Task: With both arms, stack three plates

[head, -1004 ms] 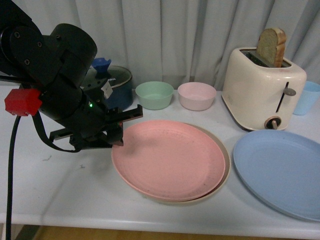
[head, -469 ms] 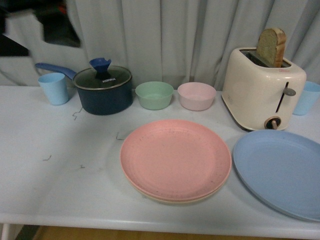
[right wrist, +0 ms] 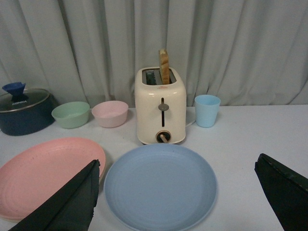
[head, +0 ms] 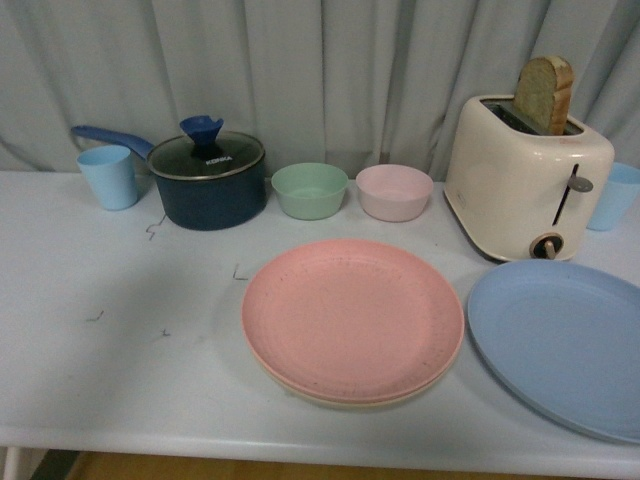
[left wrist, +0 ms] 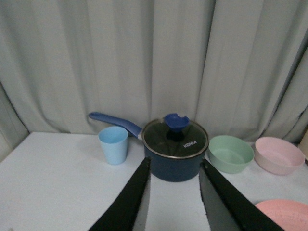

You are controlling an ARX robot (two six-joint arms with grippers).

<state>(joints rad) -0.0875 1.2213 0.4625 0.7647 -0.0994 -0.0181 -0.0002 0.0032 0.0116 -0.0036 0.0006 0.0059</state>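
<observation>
The pink plate [head: 352, 317] lies on the beige-cream plate [head: 345, 399], whose rim shows beneath it, mid-table. The blue plate [head: 562, 343] lies alone to the right, in front of the toaster. Neither arm shows in the front view. In the left wrist view my left gripper [left wrist: 174, 166] is open and empty, held above the table and facing the pot, with the pink plate's edge [left wrist: 284, 214] low at the side. In the right wrist view my right gripper [right wrist: 179, 168] is wide open, its fingers either side of the blue plate [right wrist: 160, 186], well above it.
A dark blue lidded pot [head: 207, 184] and a light blue cup [head: 108, 176] stand at the back left. Green [head: 310, 190] and pink [head: 394, 192] bowls sit behind the plates. A cream toaster [head: 525, 177] with bread stands back right, another blue cup [head: 613, 195] beside it.
My left arm, which was low beside the pink plate a second ago, has withdrawn up and to the left out of the front view. The pink plate shifted slightly right on the beige one.
</observation>
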